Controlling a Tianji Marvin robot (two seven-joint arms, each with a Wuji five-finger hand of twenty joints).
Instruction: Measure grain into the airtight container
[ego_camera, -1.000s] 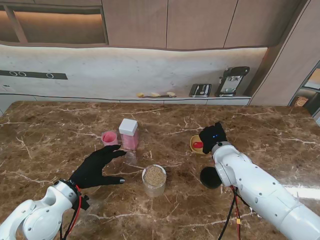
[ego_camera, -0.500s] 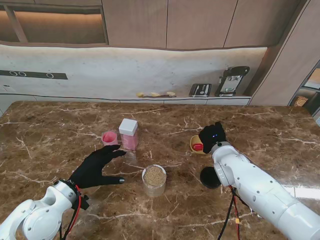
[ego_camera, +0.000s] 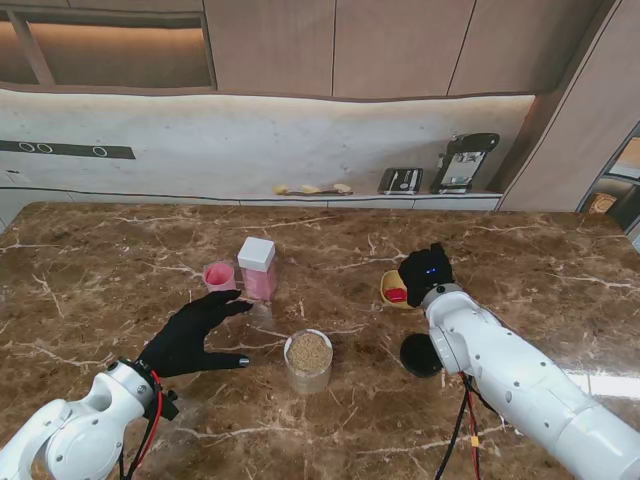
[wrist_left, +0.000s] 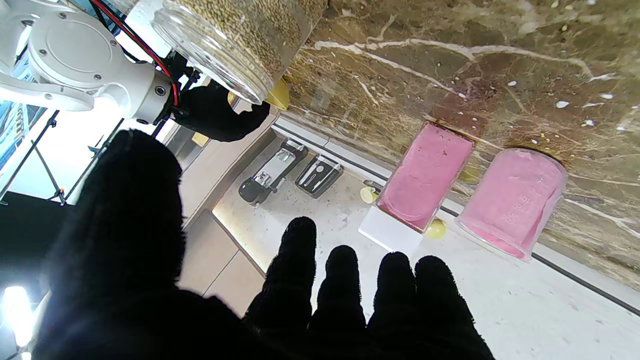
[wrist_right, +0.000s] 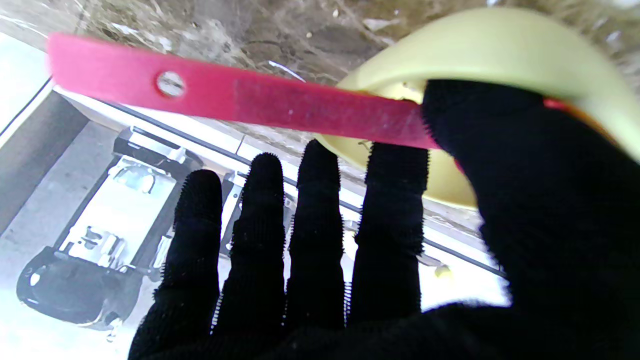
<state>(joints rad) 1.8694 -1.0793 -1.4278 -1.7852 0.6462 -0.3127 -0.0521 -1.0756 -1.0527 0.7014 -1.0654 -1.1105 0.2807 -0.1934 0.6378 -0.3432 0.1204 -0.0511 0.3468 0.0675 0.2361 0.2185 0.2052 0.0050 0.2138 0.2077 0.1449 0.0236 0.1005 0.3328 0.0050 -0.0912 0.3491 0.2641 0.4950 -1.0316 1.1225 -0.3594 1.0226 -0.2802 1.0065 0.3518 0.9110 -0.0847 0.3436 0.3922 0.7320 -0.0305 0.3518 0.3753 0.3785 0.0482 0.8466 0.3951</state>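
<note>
Now my left hand (ego_camera: 190, 340) hovers above the table (ego_camera: 100, 270), fingers spread, holding nothing, near the jar (ego_camera: 309, 360). My right hand (ego_camera: 425, 272) sits over the bowl (ego_camera: 392, 290), thumb against the red scoop (wrist_right: 240, 102); grip unclear.

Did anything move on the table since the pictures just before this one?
Almost nothing moved. The right robot hand stayed at the yellow bowl with the red scoop and hardly shifted; whether it grips the scoop I cannot tell. The left robot hand stayed open above the table. The grain jar, pink cup, pink container and black lid stayed put.
</note>
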